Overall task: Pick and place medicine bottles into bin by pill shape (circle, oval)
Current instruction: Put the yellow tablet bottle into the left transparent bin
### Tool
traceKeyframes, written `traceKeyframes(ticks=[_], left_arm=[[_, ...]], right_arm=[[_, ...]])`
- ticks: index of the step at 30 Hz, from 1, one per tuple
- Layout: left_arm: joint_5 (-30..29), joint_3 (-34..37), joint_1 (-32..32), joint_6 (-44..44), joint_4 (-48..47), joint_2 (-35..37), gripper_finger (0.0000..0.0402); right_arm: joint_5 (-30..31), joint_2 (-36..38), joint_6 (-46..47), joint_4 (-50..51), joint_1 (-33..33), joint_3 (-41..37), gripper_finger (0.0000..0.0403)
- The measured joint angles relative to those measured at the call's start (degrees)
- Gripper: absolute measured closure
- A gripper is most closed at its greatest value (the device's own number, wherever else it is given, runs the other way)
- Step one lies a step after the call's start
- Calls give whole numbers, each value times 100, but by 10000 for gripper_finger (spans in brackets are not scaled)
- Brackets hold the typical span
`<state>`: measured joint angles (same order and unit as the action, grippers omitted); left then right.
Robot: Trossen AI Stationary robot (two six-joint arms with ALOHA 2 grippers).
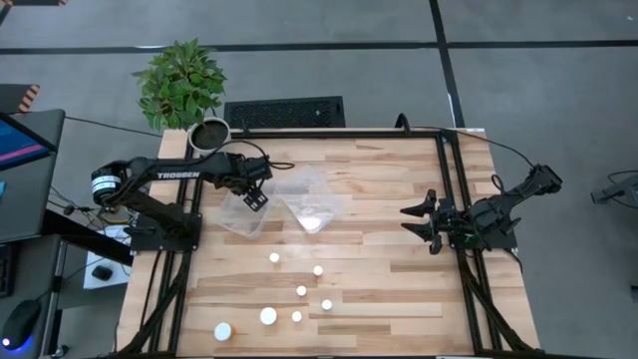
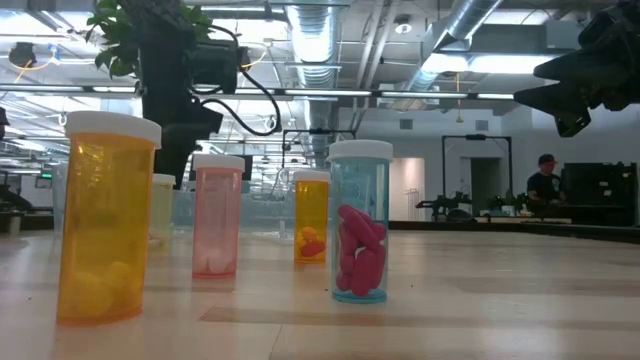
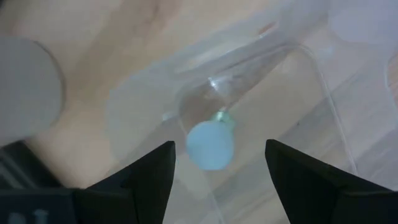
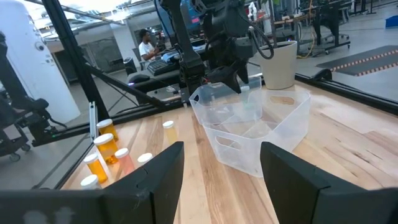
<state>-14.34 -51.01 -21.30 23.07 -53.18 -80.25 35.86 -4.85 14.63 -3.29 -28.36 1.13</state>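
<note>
My left gripper [image 1: 256,198] hangs open, pointing down over the left of two clear plastic bins [image 1: 235,221]. In its wrist view the open fingers [image 3: 219,144] frame a small bottle with a pale round cap [image 3: 210,147], which sits inside that bin below them and is untouched. The right-hand bin [image 1: 321,199] is empty. Several more medicine bottles stand upright on the wood nearer the front edge, among them an orange one [image 2: 105,232], a pink one [image 2: 218,216] and a clear one with pink pills [image 2: 359,222]. My right gripper [image 1: 419,221] waits open at the table's right side.
A white plant pot [image 1: 208,133] stands at the table's far left corner beside a black grille [image 1: 284,112]. Black frame rails [image 1: 446,189] run along the table's sides. Bare wood lies between the bins and the loose bottles [image 1: 301,290].
</note>
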Motion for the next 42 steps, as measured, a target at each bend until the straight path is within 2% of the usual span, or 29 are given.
traceKeyframes(ticks=[8, 15, 22, 27, 33, 37, 42], left_arm=[[-123, -534, 2, -60, -527, 0, 158], [10, -1514, 426, -36, -1553, 0, 158], [392, -2396, 1596, 7, -1598, 4, 158], [453, -2381, 2698, 68, -1236, 5, 158], [461, -2260, 3754, 579, -904, -197, 158], [243, -2259, 4159, 851, -720, -469, 158], [208, -2259, 4349, 846, -463, -944, 158]], right_arm=[[-2, -1, 0, 0, -2, 0, 177], [0, -1, 0, 0, -2, 0, 177], [-2, -1, 0, 0, -2, 0, 177], [-1, 0, -1, 0, -2, 0, 177], [-2, -1, 0, 5, -2, 0, 177], [-2, 0, 0, 7, -2, 0, 177], [-4, -1, 0, 7, -7, 0, 177]])
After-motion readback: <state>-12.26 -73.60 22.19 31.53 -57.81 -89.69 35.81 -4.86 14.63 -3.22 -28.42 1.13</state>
